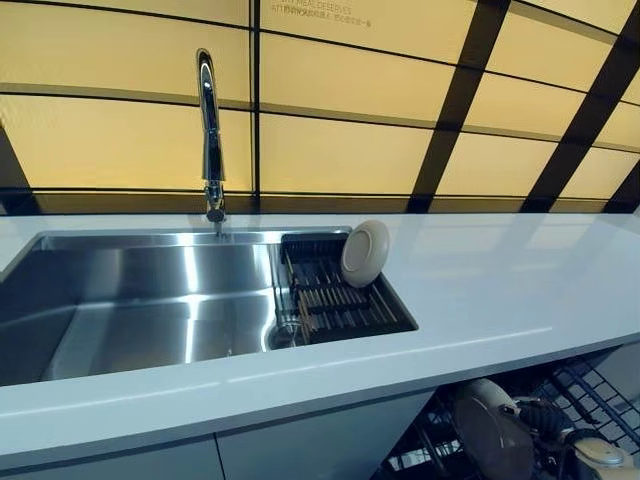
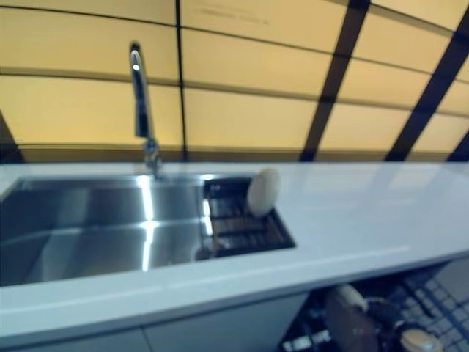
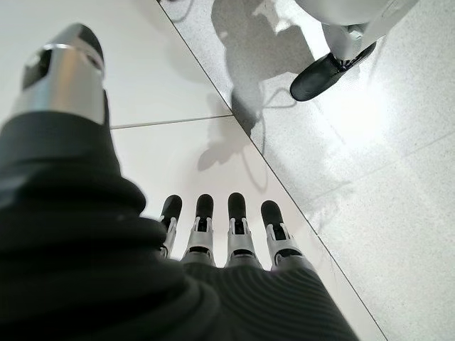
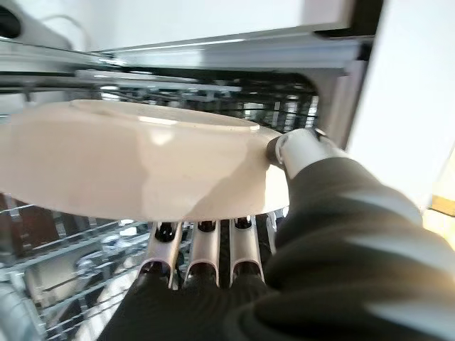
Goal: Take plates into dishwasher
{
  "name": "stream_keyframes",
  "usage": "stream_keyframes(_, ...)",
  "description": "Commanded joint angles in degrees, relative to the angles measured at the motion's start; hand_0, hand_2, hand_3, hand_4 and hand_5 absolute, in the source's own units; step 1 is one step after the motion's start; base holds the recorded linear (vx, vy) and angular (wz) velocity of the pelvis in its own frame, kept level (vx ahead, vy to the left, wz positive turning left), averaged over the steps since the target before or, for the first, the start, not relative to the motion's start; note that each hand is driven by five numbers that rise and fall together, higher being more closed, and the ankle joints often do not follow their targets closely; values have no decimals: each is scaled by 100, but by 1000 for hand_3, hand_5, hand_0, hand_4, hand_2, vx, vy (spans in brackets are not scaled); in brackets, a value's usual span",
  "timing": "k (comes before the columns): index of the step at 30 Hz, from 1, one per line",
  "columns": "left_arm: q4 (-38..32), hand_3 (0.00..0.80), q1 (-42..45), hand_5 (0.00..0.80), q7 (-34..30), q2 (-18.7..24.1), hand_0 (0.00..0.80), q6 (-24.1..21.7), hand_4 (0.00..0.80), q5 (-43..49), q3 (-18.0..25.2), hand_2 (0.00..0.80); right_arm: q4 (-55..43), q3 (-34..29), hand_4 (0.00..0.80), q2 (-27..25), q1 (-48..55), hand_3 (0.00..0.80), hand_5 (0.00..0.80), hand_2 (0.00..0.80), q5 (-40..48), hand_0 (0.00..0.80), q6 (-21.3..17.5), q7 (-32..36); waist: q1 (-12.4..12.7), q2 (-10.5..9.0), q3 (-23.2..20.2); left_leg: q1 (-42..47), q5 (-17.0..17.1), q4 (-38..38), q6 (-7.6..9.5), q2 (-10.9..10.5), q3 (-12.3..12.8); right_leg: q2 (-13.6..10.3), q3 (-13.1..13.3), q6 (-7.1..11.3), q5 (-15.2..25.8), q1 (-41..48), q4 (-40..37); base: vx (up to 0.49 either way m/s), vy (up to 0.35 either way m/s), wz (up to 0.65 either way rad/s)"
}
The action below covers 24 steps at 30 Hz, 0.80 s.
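A cream plate (image 4: 142, 170) fills the right wrist view, pinched by my right hand (image 4: 206, 259): fingers under it, thumb (image 4: 306, 149) over its rim. It hangs just above the wire dishwasher rack (image 4: 71, 263). From the head, this plate (image 1: 488, 432) and the right hand (image 1: 545, 415) show below the counter's front edge, over the rack (image 1: 590, 390). A second cream plate (image 1: 365, 253) stands on edge in the dark drying rack (image 1: 340, 305) at the sink's right end. My left hand (image 3: 238, 227) hangs open over the floor, holding nothing.
A steel sink (image 1: 150, 300) with a tall faucet (image 1: 210, 130) is set in the white counter (image 1: 500, 290). A yellow panelled wall with dark bars rises behind it. The open dishwasher lies under the counter at the lower right.
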Motion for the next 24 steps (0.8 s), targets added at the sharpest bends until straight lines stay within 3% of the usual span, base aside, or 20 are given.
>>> stream_keyframes(1,9,0,-249,0,4,87,0,-136,0,95,111,0,56,-19,800,-430,-425,800,800,800,-345,800,-61,177,150,157,257,-122,40,136,221,107,55,-167,21,523,303,92,441,25,-49,1)
stream_keyframes(7,-11,0,-205,0,8,28,0,-179,0,135,165,0,650,-103,800,-491,-316,800,800,800,-520,800,-186,194,214,154,256,-165,99,116,136,174,25,-36,-68,384,80,288,203,6,-9,1)
stream_keyframes(24,7,0,-177,0,-5,-39,0,-220,0,136,199,0,1332,6,800,-475,-377,800,800,800,-709,800,-617,161,334,211,264,-256,185,90,-1,233,-53,89,-200,210,-109,430,-96,1,1,2)
